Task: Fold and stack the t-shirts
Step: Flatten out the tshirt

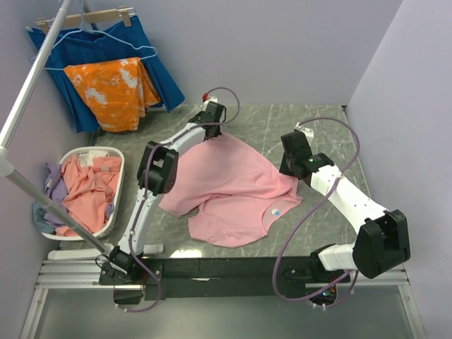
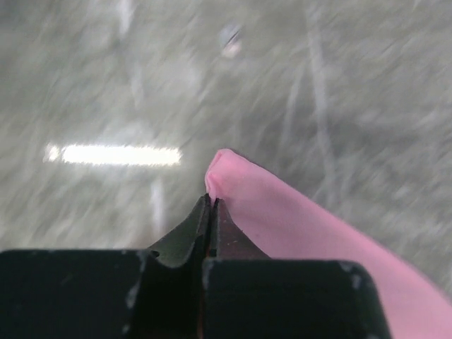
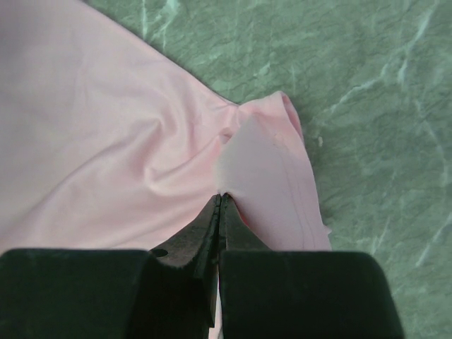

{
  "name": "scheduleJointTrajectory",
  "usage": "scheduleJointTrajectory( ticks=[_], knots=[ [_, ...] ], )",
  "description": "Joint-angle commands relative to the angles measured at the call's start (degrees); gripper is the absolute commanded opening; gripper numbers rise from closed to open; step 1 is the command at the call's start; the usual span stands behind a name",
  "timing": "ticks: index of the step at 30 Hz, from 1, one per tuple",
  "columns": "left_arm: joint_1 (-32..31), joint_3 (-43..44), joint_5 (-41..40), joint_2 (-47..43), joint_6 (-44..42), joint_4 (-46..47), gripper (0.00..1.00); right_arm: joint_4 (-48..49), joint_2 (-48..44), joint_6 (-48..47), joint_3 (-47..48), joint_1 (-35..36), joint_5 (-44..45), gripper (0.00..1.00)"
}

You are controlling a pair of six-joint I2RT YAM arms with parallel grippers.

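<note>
While my left tool (image 2: 212, 201) is pinched tight on a bunched corner of the pink shirt (image 2: 282, 219), its wrist view is smeared with blur; I can only make out the cloth trailing off to the lower right. My right tool (image 3: 220, 198) is likewise clamped, fingers together on a folded-over flap at the shirt's right edge; wrinkles fan out from that grip. From above, the shirt lies rumpled on the green worktop (image 1: 321, 131) between my two arms, collar label showing near its near-right side; my left tool holds the far edge, my right the right edge. A white basket (image 1: 115, 157) sits well to the left, holding a salmon shirt (image 1: 88, 189) and a lilac shirt (image 1: 55, 185); behind it hang an orange cloth (image 1: 113, 92) and a blue cloth (image 1: 159, 67).
</note>
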State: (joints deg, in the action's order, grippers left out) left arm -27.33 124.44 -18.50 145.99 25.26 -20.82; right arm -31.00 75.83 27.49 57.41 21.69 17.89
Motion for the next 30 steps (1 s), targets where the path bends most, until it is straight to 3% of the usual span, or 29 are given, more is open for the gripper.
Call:
scheduleJointTrajectory(
  ticks=[1,7,15,23,27,30],
  knots=[
    [2.0,-12.5,-0.9,-12.4,4.4,-2.7,0.01,-0.8,-2.4,-2.3,4.1,-0.5,4.3,0.02],
    [4.0,-34.9,-3.9,-32.0,10.3,-2.7,0.01,-0.2,0.5,-4.3,7.2,-1.0,3.3,0.04],
    [6.1,-59.8,-7.5,-48.9,18.8,-5.6,0.01,0.8,11.8,-6.0,14.8,-2.2,1.4,0.00],
    [6.3,-72.3,-9.1,-67.1,25.5,-11.8,0.01,-0.7,19.3,-6.6,22.7,-2.8,0.4,0.00],
    [6.3,-79.2,-3.6,-74.8,27.0,-12.7,0.01,-1.5,20.3,-6.9,22.9,-2.9,0.7,0.00],
    [6.2,-82.9,-0.9,-78.9,27.4,-11.2,0.30,-0.9,19.3,-6.6,20.6,-3.0,0.0,0.00]
  ],
)
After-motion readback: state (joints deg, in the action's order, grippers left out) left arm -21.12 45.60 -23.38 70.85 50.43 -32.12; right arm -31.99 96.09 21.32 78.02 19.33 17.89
